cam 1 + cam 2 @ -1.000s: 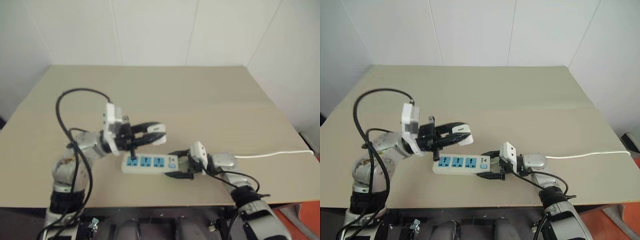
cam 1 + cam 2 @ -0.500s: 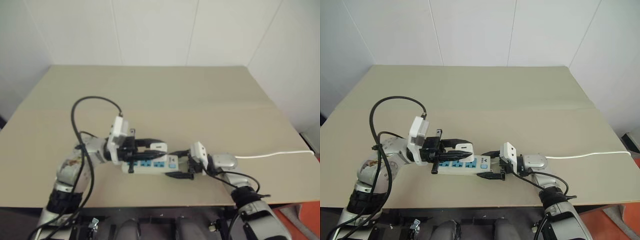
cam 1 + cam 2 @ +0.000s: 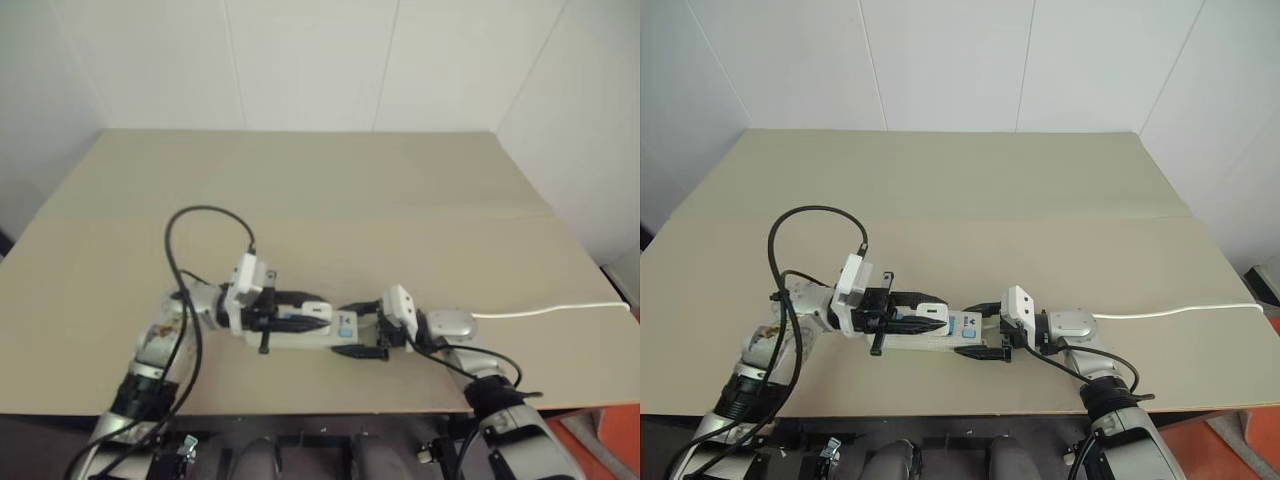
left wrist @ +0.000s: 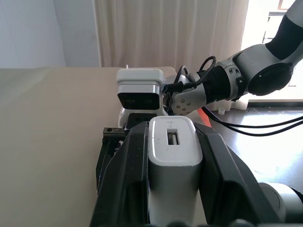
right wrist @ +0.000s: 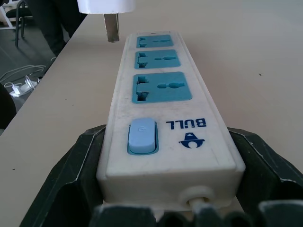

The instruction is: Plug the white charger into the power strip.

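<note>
The power strip point(image 5: 161, 106) lies near the table's front edge, its three blue sockets facing up and its blue switch nearest the right gripper. My right gripper point(image 3: 362, 336) is shut on the strip's switch end, one black finger point(image 5: 75, 175) on each long side. My left gripper point(image 3: 312, 312) is shut on the white charger point(image 4: 172, 156) and points level toward the right gripper. The charger point(image 5: 106, 5) hangs just above the sockets nearer the switch, and its metal prong point(image 5: 112, 26) stands clear of them.
The strip's thin white cable point(image 3: 545, 308) runs right across the table point(image 3: 330, 190) to its right edge. A black cable point(image 3: 200, 215) loops up over my left arm. Walls close in behind the table and to the right.
My left gripper has come down with the white charger, from well above the strip to just over its sockets. The right gripper and the power strip have stayed still.
</note>
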`<state>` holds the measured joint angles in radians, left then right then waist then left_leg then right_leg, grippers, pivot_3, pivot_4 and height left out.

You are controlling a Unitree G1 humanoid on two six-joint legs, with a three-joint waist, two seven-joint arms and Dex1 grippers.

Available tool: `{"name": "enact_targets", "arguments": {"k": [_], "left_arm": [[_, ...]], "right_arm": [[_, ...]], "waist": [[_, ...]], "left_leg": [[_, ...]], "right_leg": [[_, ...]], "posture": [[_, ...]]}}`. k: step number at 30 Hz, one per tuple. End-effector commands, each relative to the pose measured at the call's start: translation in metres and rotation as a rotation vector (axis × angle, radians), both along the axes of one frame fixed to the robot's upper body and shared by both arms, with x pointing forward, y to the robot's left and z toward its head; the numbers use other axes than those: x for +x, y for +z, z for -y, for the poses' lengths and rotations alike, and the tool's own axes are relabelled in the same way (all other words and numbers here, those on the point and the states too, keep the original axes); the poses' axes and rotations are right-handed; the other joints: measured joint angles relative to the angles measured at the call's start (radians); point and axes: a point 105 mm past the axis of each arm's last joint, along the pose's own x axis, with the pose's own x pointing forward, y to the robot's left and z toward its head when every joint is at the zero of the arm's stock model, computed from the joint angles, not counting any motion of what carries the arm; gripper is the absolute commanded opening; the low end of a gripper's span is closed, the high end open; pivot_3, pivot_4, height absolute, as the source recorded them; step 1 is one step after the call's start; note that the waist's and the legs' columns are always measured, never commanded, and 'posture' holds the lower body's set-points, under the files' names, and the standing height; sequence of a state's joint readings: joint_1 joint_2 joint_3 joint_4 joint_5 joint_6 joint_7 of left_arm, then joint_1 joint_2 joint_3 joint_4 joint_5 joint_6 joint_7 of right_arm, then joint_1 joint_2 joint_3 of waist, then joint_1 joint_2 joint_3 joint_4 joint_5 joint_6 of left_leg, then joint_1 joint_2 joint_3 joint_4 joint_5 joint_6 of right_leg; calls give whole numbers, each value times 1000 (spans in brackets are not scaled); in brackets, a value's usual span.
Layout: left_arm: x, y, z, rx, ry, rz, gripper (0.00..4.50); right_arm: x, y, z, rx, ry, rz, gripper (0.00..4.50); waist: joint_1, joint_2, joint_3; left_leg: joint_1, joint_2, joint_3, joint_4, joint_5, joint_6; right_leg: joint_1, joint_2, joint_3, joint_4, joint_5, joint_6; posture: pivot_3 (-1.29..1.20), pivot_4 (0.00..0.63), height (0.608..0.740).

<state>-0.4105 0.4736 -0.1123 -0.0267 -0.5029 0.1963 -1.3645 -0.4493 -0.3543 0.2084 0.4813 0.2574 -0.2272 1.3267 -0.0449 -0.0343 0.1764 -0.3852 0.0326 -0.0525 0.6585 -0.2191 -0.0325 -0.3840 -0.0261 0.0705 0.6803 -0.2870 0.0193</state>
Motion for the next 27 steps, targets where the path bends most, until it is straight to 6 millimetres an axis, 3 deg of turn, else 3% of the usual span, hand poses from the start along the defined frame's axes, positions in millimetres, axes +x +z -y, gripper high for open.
{"name": "enact_targets", "arguments": {"k": [1, 27], "left_arm": [[3, 6, 3, -5, -1, 57, 1034], [13, -8, 5, 30, 33, 52, 1034]], "right_arm": [[-6, -18, 5, -65, -2, -58, 3417], [-7, -17, 4, -62, -1, -57, 3417]], "waist": [[0, 0, 0], [0, 0, 0]], "left_leg": [[0, 0, 0, 0, 0, 0], [-1, 0, 0, -1, 0, 0]], "right_leg": [[0, 0, 0, 0, 0, 0], [-1, 0, 0, -2, 0, 0]], "posture": [[0, 150, 740], [0, 150, 740]]}}
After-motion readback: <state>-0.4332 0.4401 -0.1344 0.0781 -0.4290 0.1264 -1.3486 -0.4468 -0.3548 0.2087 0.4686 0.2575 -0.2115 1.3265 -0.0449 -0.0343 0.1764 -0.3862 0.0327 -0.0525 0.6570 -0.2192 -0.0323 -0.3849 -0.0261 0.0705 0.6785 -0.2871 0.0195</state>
